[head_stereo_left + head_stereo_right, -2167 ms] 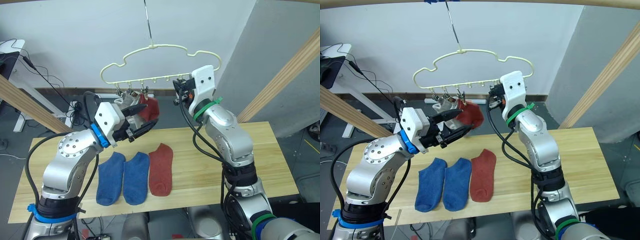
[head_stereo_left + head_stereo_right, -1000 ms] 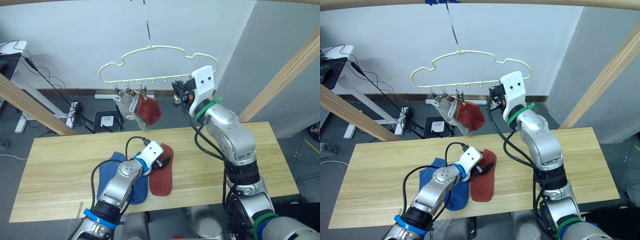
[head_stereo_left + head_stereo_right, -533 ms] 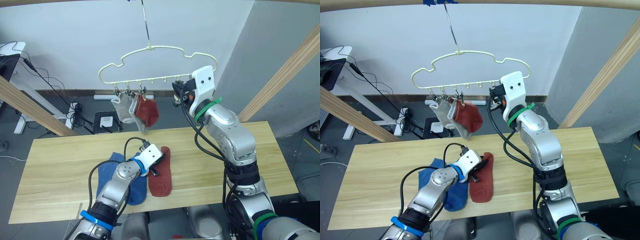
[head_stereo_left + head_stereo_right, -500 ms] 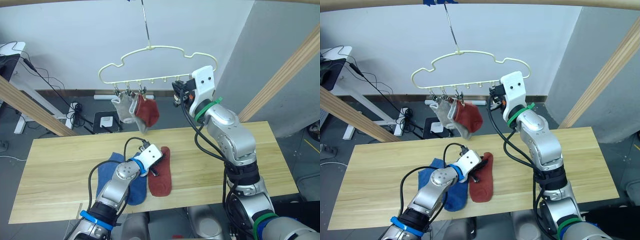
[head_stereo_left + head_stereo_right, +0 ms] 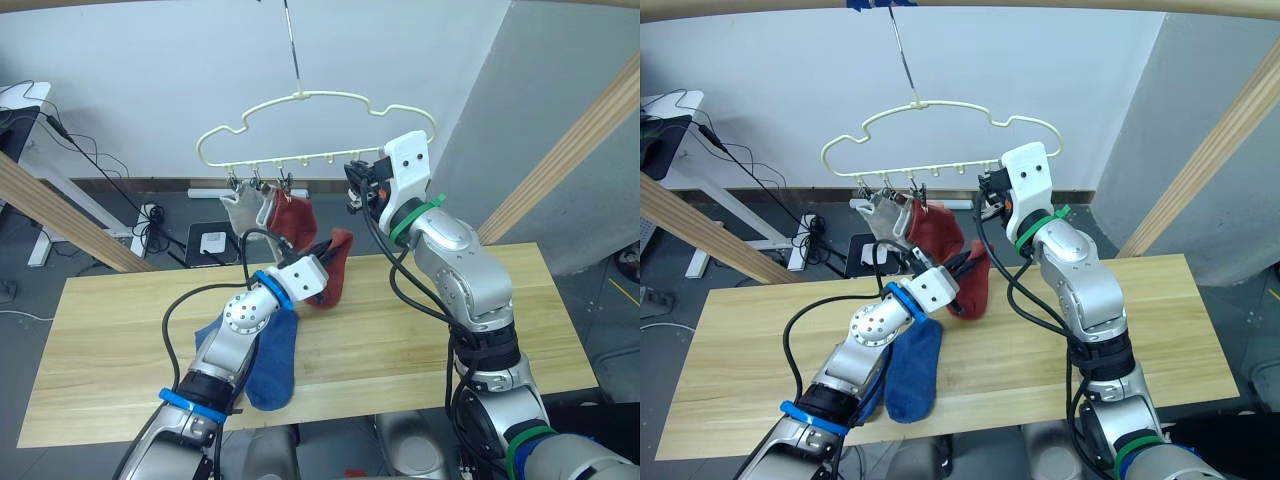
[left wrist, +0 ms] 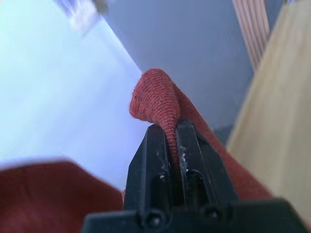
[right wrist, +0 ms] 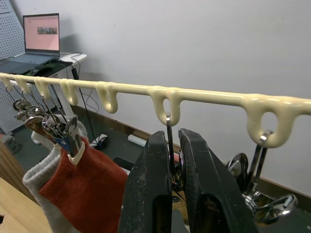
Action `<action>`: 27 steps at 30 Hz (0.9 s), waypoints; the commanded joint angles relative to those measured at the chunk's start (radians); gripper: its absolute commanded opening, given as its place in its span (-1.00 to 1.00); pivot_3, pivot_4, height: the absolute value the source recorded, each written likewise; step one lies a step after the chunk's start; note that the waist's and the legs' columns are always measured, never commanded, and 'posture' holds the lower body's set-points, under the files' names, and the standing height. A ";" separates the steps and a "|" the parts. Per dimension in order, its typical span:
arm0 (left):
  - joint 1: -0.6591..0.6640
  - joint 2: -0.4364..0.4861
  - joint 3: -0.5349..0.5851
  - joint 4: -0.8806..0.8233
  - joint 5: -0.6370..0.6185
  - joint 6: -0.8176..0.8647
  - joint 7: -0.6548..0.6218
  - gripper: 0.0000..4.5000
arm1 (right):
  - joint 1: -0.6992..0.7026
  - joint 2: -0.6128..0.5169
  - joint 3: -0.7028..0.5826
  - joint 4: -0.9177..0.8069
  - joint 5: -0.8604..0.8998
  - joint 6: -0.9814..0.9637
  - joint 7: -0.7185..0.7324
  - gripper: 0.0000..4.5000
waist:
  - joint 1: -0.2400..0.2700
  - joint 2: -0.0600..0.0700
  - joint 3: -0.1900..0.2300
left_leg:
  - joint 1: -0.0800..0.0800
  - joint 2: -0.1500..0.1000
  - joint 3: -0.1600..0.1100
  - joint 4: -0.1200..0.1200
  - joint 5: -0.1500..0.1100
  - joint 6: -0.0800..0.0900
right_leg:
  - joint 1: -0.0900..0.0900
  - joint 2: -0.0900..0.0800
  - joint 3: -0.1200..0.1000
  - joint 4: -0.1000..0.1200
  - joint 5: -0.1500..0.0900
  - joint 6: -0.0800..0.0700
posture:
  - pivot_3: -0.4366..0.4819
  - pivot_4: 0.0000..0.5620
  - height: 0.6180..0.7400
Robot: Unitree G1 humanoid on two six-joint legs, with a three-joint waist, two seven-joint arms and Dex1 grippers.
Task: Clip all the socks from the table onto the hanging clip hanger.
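Rust-red sock (image 5: 336, 268) hangs pinched in the closed left gripper (image 6: 170, 141), lifted above the table (image 5: 560, 330).

Rust red sock (image 6: 158, 99) is seen as matt ribbed knit cloth, pinched by smooth black plastic fingers (image 6: 154, 160). Clip hanger (image 7: 160, 93) is coated in pale glossy plastic; its clips (image 7: 170, 145) are shiny metal. Table (image 5: 560, 330) is matt light wood.
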 commanded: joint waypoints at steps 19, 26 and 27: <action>-0.158 -0.048 0.008 0.087 0.063 -0.094 0.032 -1.00 | 0.001 0.000 0.008 -0.065 0.060 0.031 0.016 -0.99 | -0.001 0.000 0.000 | 0.000 0.000 0.000 0.000 0.000 0.000 | 0.000 0.000 0.000 0.000 0.000 0.000 | -0.64 -0.01 1.00; -0.152 -0.040 0.021 0.083 0.053 -0.119 0.043 -1.00 | 0.006 -0.012 0.018 -0.061 0.045 0.015 0.016 -0.99 | -0.001 0.000 0.000 | 0.000 0.000 0.000 0.000 0.000 0.000 | 0.000 0.000 0.000 0.000 0.000 0.000 | -0.64 -0.01 1.00; -0.147 -0.036 0.022 0.084 0.052 -0.125 0.042 -1.00 | 0.006 -0.015 0.020 -0.061 0.042 0.011 0.016 -0.99 | -0.001 0.000 0.000 | 0.000 0.000 0.000 0.000 0.000 0.000 | 0.000 0.000 0.000 0.000 0.000 0.000 | -0.64 -0.01 1.00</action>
